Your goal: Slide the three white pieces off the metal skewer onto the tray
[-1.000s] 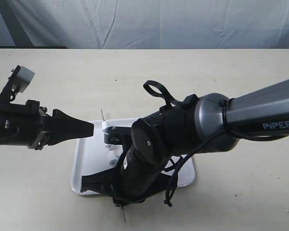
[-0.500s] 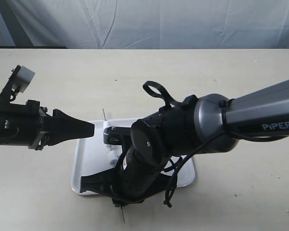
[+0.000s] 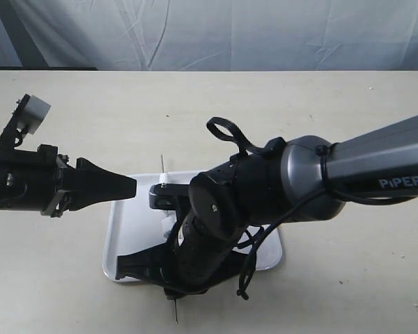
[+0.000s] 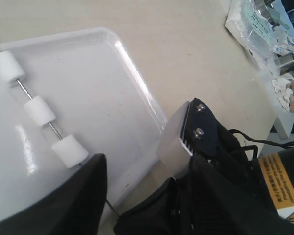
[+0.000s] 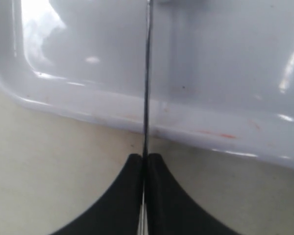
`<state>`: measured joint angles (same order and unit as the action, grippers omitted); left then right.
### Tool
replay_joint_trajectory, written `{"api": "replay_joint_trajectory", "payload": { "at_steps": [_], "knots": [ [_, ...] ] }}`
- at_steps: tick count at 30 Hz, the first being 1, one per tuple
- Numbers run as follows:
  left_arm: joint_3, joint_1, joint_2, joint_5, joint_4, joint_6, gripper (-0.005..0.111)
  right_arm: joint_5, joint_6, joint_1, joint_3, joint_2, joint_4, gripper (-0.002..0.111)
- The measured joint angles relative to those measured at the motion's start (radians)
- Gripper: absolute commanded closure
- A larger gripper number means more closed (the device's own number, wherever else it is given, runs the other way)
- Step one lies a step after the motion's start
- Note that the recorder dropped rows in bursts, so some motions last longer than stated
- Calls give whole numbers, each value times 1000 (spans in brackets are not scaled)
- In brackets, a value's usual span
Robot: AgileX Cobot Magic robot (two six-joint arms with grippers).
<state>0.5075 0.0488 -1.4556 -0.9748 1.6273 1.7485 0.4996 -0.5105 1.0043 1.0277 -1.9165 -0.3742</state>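
The three small white marshmallow-like pieces point(image 4: 39, 111) are all still threaded on the thin grey metal skewer point(image 5: 147, 68). They sit spaced apart along it, over the glossy white rectangular tray point(image 4: 137, 85); whether they rest on its floor or hang just above it I cannot tell. What has changed in the last half second is the rod's heading. In the exterior view its far tip has swung toward 3 o'clock, while the near tip, poking out past the tray's 6 o'clock rim, has barely shifted. The skewer now runs almost straight from 12 to 6 o'clock instead of leaning toward 11. The pivot is the right gripper point(image 5: 144, 159), whose black fingers are pressed together on the rod just outside that 6 o'clock rim. The swing has carried the farthest piece a little away from the left gripper point(image 3: 131, 184), which has not moved and sits at 9 o'clock of that piece, near the tray's 10 o'clock corner. It shows as one dark wedge tapering to a point, and I cannot tell whether its fingers are apart or together. The tray lies on the pale beige tabletop point(image 3: 320, 111). For the task this reads as re-aiming rather than progress, since no piece has come off. Stripping them will likely need the left gripper to brace a piece while the rod is drawn toward 6 o'clock.
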Motion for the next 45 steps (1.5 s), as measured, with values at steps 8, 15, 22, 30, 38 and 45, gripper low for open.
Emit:
{"api": "replay_joint_trajectory", "payload": {
  "at_steps": [8,15,22,30,38,45],
  "knots": [
    [0,0,0,-3,0,-2,57,-6,29,0,0,7,7,109],
    [10,0,14,-8,0,2,48,-17,32,0,0,107,53,109],
    [33,0,30,-7,-6,48,40,71,33,0,-4,211,117,109],
    [33,0,30,48,-78,42,40,53,35,16,-196,403,121,109],
    [33,2,30,18,-163,2,41,-157,37,111,-408,537,34,109],
    [33,71,0,7,-190,-11,41,-243,39,180,-410,543,22,109]
  ]
}}
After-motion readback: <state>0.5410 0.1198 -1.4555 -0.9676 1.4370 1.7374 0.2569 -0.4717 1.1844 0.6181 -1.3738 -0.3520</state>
